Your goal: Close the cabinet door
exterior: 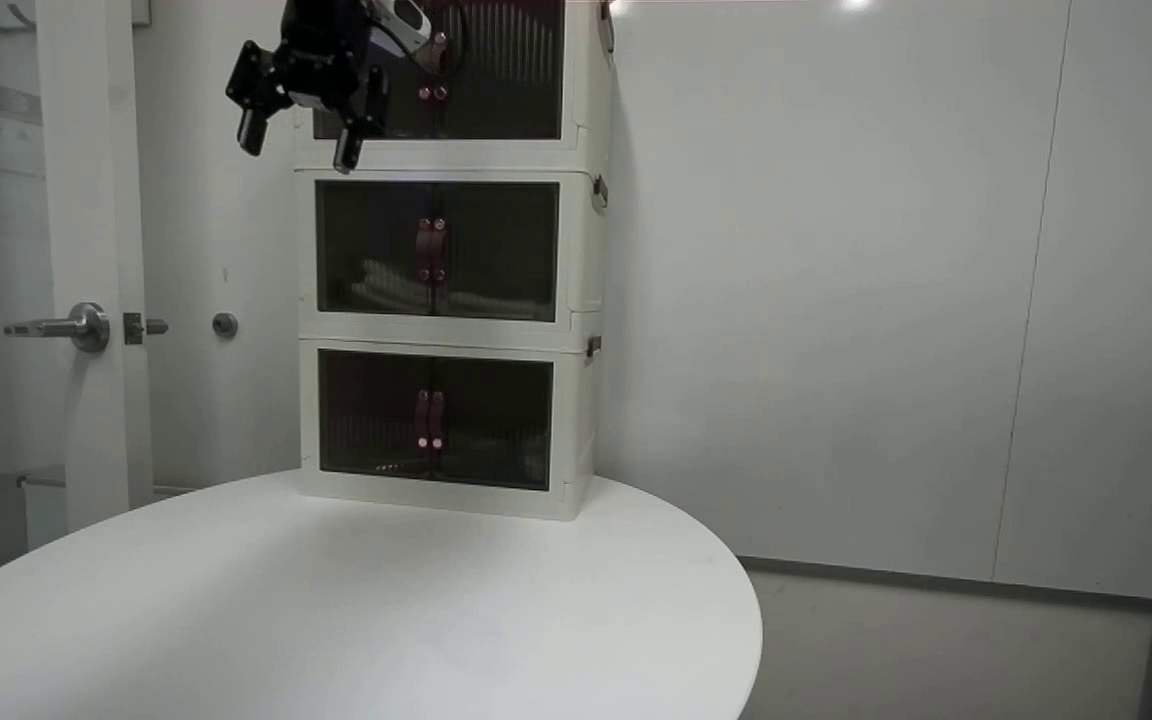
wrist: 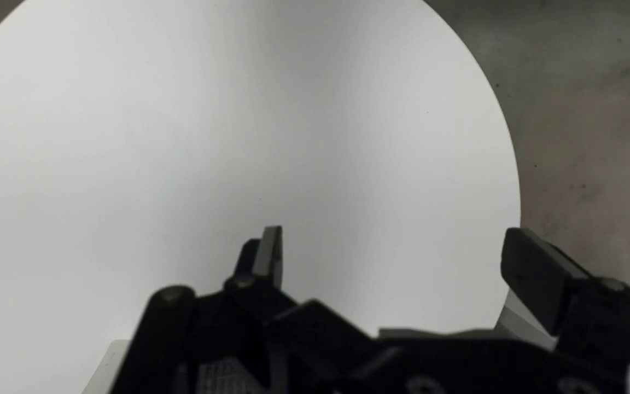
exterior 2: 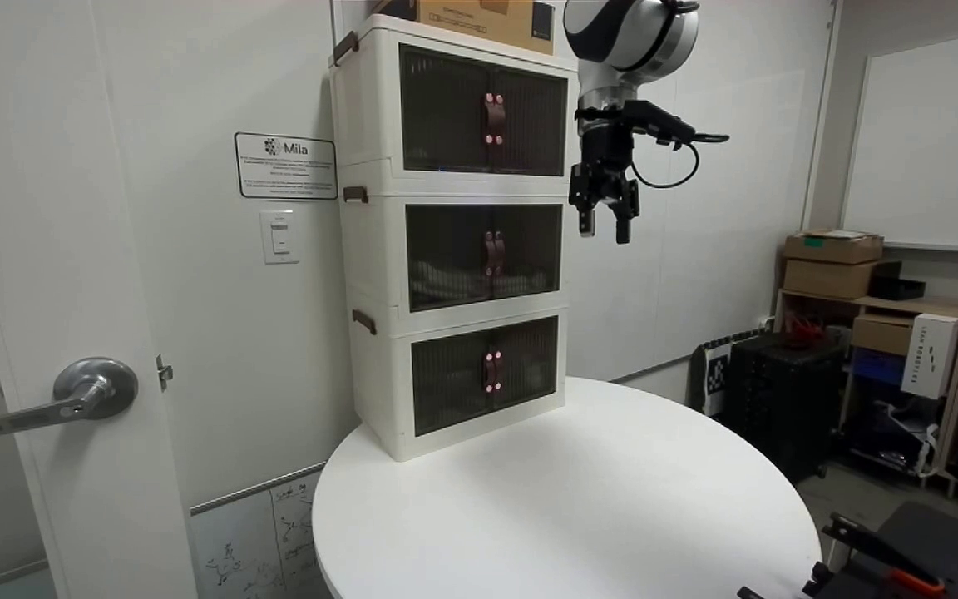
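The table (exterior 2: 612, 491) is round and white, and its surface is smooth. Directly on it stands the cabinet (exterior 2: 454, 187), upright and near the table's edge. To both sides of the cabinet's foot, this curved edge is visible in both exterior views. In front of the cabinet, the surface spreads wide and looks softly grey in some parts.

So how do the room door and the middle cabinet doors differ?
The room door stands open, showing its latch; the middle cabinet doors look shut. The room door carries one silvery, sideways lever; the cabinet doors, two dark red upright handles. The room door looks white around the lever; the cabinet doors are dark and see-through. Both have handles.
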Tool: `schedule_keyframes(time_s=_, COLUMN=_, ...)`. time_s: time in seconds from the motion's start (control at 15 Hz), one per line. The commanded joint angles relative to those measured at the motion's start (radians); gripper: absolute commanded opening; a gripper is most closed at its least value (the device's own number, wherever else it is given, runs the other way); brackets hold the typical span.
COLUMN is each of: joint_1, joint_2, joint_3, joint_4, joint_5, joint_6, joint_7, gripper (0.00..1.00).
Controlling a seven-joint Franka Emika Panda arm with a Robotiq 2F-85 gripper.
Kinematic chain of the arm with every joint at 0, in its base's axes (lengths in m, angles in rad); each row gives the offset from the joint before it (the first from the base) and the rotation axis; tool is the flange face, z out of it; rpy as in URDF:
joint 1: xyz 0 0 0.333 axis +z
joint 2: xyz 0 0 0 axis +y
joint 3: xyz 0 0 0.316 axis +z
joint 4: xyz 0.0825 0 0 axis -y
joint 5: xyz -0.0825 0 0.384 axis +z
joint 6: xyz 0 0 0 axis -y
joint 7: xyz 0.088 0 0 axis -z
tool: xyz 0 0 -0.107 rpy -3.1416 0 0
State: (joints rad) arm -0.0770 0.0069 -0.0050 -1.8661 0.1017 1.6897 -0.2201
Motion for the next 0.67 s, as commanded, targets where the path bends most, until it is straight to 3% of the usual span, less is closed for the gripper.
schedule_keyframes(time_s=0.0, joint_1=0.011, joint_2=-0.197, joint_3=-0.020, joint_4=-0.250, joint_5=0.057, joint_6=0.151, joint_7=0.040, gripper=1.00)
schedule_keyframes(time_s=0.33, joint_1=0.014, joint_2=-0.382, joint_3=-0.023, joint_4=-0.479, joint_5=-0.008, joint_6=0.309, joint_7=0.059, gripper=1.00)
schedule_keyframes(time_s=0.4, joint_1=0.021, joint_2=-0.284, joint_3=-0.032, joint_4=-0.371, joint_5=0.009, joint_6=0.245, joint_7=0.043, gripper=1.00)
schedule_keyframes(time_s=0.6, joint_1=0.023, joint_2=-0.356, joint_3=-0.033, joint_4=-0.451, joint_5=0.001, joint_6=0.280, joint_7=0.045, gripper=1.00)
